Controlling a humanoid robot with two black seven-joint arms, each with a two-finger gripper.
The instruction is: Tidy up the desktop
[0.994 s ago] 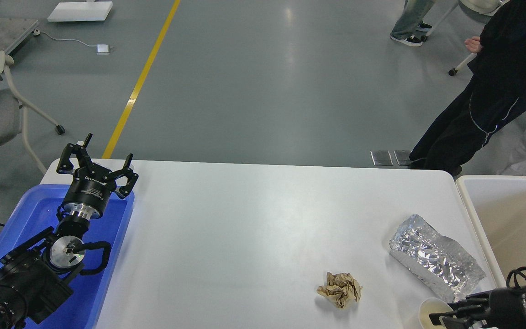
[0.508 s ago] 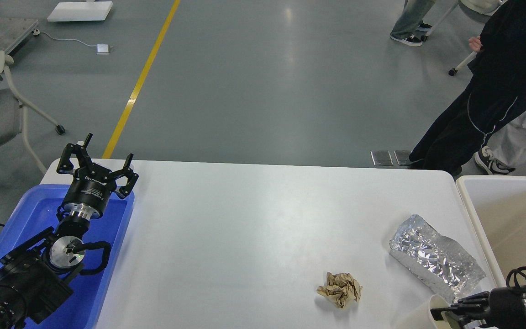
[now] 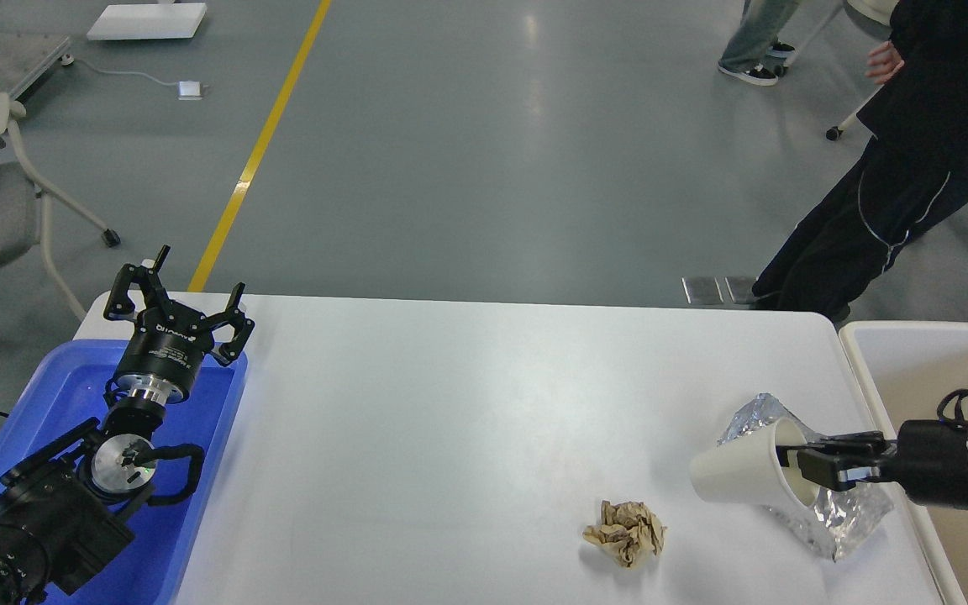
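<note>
right gripper [image 3: 799, 470] pinching rim of white paper cup [image 3: 740, 475], held sideways over foil bag [image 3: 837, 521] | left gripper [image 3: 177, 302] spread above blue tray [image 3: 198, 470] | crumpled brown paper [image 3: 625, 532] on white counter [image 3: 467, 420]

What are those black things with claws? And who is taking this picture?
The picture comes from a robot's own head, looking down at its white desktop. The black things are its two arms. Each ends in a two-fingered pincer.

The left pincer is open and empty, above a blue tray. The right pincer is pinching the rim of a white paper cup, held on its side in the air.

On the desktop lie a crumpled brown paper ball and a shiny foil bag, partly behind the cup. A beige bin stands at the right. A person in dark clothes stands behind the table.
</note>
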